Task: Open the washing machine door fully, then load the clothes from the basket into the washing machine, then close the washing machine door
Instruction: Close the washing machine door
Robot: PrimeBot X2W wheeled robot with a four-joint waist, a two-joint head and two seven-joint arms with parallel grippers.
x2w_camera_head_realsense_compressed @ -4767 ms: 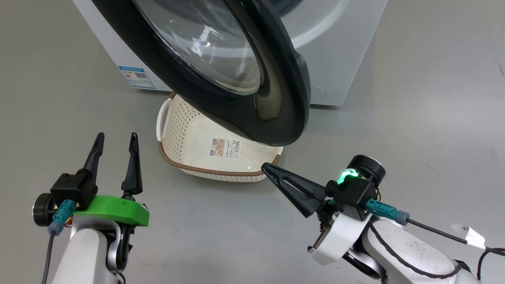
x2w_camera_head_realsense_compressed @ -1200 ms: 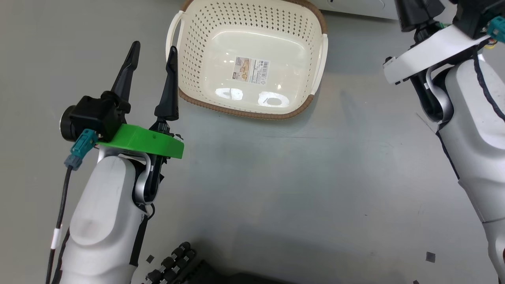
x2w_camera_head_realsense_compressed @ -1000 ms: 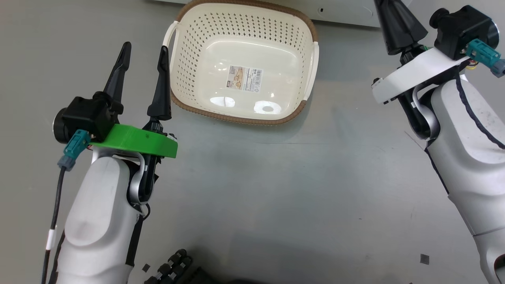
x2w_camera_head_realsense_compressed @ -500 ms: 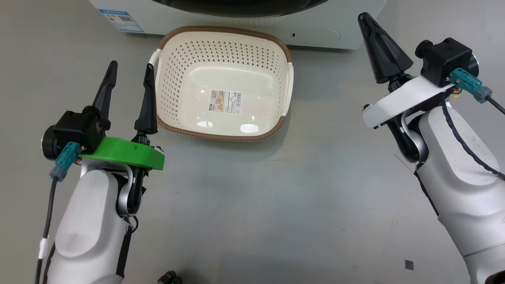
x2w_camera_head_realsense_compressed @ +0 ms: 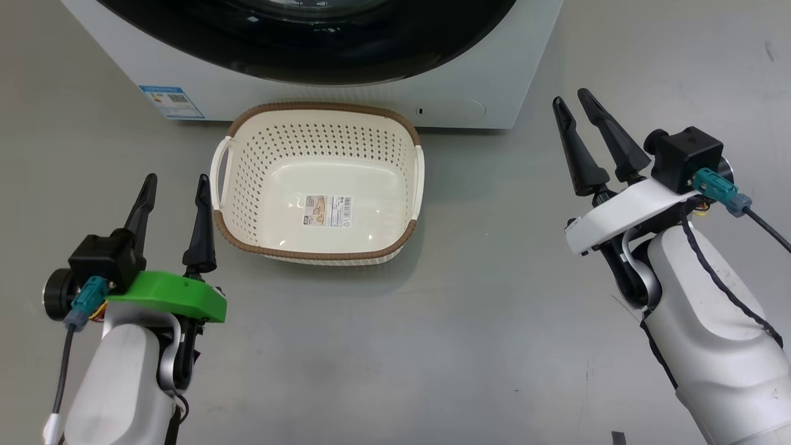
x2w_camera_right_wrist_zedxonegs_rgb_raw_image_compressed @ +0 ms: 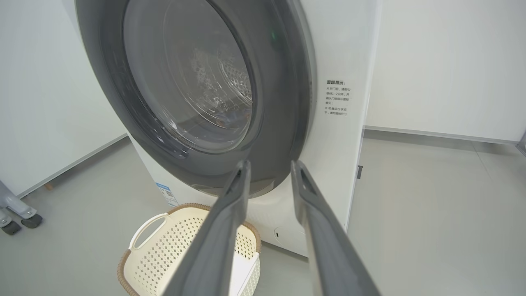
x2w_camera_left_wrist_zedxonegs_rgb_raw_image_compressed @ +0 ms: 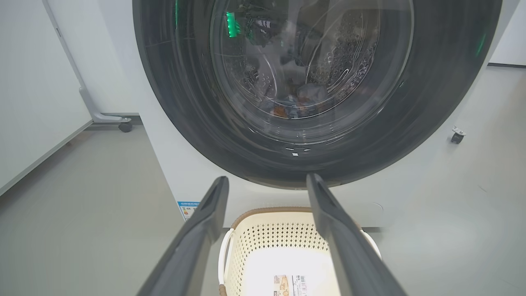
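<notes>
Both empty — left gripper (x2w_camera_head_realsense_compressed: 176, 179) wide apart, right gripper (x2w_camera_head_realsense_compressed: 570, 96) partly parted. Basket (x2w_camera_head_realsense_compressed: 321, 145) between them — washing machine door (x2w_camera_head_realsense_compressed: 371, 55) shut ahead.

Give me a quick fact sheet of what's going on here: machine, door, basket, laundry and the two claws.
washing machine: white front-loader standing on the grey floor
washing machine door: looks shut, flush with the front
basket: on the floor before the machine, empty but for a paper label
clothes: patterned fabric seen inside through the glass
left claw: open, beside the basket, holding nothing
right claw: fingers apart, holding nothing
</notes>
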